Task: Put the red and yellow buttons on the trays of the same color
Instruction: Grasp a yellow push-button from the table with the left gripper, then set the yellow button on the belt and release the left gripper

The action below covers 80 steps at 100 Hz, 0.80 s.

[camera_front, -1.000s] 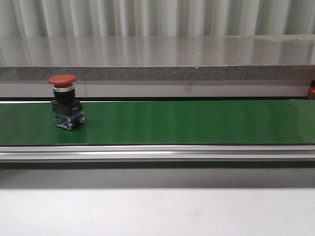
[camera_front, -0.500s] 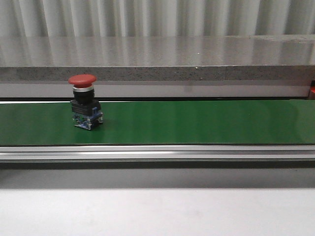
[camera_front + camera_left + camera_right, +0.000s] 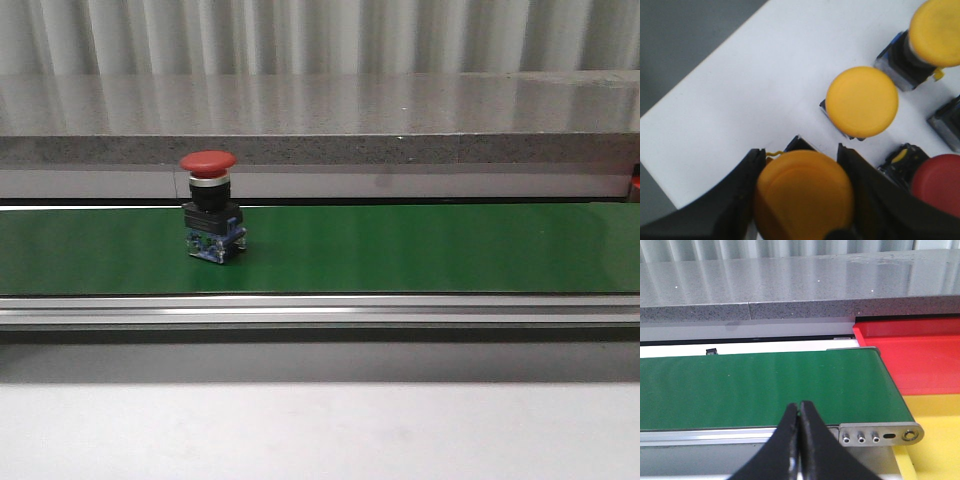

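The left gripper (image 3: 802,200) has its jaws spread around a yellow button (image 3: 804,195) on the white surface (image 3: 755,95). Past its fingertips stand two more yellow buttons (image 3: 862,101) and a red one (image 3: 939,184).

A red button (image 3: 211,218) stands upright on the green belt (image 3: 420,248).

The right gripper (image 3: 799,432) is pressed closed, empty, over the belt's end. Beyond it lie the red tray (image 3: 920,352) and yellow tray (image 3: 935,435), nothing visible in either. No legible writing.
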Tool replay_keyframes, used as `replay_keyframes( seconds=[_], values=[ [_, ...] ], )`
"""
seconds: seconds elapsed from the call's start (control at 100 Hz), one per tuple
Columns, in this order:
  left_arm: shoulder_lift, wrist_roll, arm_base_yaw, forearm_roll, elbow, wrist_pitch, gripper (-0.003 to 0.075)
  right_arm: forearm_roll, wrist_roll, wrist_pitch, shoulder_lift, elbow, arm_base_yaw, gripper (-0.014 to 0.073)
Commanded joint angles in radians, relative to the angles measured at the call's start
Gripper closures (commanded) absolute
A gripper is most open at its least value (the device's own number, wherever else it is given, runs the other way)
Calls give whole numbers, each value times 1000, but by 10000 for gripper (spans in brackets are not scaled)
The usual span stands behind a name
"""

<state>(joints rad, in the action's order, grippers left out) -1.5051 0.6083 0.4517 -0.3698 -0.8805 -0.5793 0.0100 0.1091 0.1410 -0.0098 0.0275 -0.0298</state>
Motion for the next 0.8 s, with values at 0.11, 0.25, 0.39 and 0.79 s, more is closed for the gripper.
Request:
replay_keyframes(
  seconds=[0.11,0.25,0.39,0.79],
  values=[
    [207,-83,-74,20,-43,-26,740,-10,2,-82,-17,1,1,661],
    [284,-202,-176,96,-93,-68,740,-10,2,-82,-17,1,1,661],
    [287,-317,-290,201,-146,-110,740,-10,2,-82,-17,1,1,661],
    [93,-337,-456,225,-210,-112,740,-10,2,-82,-17,1,1,661]
  ],
)
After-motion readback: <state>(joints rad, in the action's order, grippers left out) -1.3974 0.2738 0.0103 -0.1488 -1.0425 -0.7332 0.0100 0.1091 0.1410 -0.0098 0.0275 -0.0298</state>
